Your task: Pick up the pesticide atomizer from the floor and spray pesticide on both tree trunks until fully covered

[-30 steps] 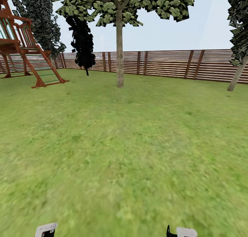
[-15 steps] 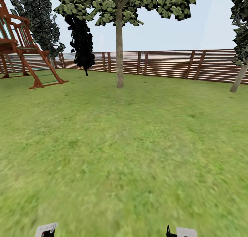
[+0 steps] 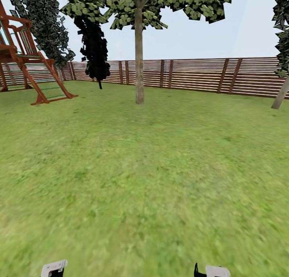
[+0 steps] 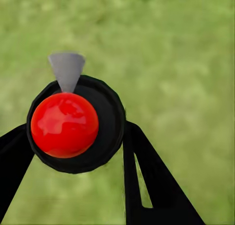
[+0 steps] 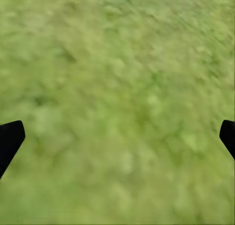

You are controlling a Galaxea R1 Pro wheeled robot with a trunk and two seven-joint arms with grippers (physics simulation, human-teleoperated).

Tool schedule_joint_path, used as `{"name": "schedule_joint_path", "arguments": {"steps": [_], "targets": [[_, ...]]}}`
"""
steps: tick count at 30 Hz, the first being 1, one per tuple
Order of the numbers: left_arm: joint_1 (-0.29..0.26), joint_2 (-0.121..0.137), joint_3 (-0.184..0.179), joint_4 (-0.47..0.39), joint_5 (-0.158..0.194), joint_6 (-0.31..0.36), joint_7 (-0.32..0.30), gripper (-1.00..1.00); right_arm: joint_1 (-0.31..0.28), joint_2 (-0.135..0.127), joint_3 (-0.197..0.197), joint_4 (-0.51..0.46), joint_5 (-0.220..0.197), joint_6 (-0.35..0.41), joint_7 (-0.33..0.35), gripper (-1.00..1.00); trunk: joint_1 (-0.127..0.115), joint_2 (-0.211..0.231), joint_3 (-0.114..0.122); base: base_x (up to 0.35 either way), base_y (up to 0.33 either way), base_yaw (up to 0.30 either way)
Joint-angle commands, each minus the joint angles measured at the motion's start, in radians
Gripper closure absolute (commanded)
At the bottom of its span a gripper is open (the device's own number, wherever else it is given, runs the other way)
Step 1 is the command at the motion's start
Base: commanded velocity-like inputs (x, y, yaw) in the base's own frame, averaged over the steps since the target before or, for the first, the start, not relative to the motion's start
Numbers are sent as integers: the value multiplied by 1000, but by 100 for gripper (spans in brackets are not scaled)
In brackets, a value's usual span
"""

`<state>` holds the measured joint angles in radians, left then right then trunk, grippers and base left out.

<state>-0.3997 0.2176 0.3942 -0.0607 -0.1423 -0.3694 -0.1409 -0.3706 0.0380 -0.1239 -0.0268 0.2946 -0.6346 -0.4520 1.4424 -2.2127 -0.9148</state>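
Carrying the pesticide atomizer (image 4: 73,124) clamped in the left pincer (image 4: 73,137), presumably ready for spraying the tree trunk (image 3: 139,56) ahead across the lawn (image 3: 152,168); right pincer (image 5: 117,137) gapes wide, empty.

You've got the pesticide atomizer (image 4: 76,123) clamped between the left gripper's (image 4: 73,151) black fingers (image 4: 147,181), seen top-down: dark round body, glossy red top, grey nozzle tip, grass below it. Nearest tree (image 3: 139,3) stands dead ahead on the lawn (image 3: 144,168) before the fence; its tree trunk (image 3: 139,60) is straight, upright, mottled grey-brown. Second tree (image 3: 282,31) sits at far right, its trunk (image 3: 281,95) leaning.
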Motion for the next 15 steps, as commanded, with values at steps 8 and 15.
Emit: {"name": "schedule_joint_path", "arguments": {"steps": [8,15], "targets": [[-1,0,9,1,-10,-3,-3,100,-1,0,-8,1,11,-2,-5,-100,0,0,-1,338,0,0],[-1,0,9,1,-10,-3,-3,100,-1,0,-8,1,11,-2,-5,-100,0,0,-1,338,0,0]]}}
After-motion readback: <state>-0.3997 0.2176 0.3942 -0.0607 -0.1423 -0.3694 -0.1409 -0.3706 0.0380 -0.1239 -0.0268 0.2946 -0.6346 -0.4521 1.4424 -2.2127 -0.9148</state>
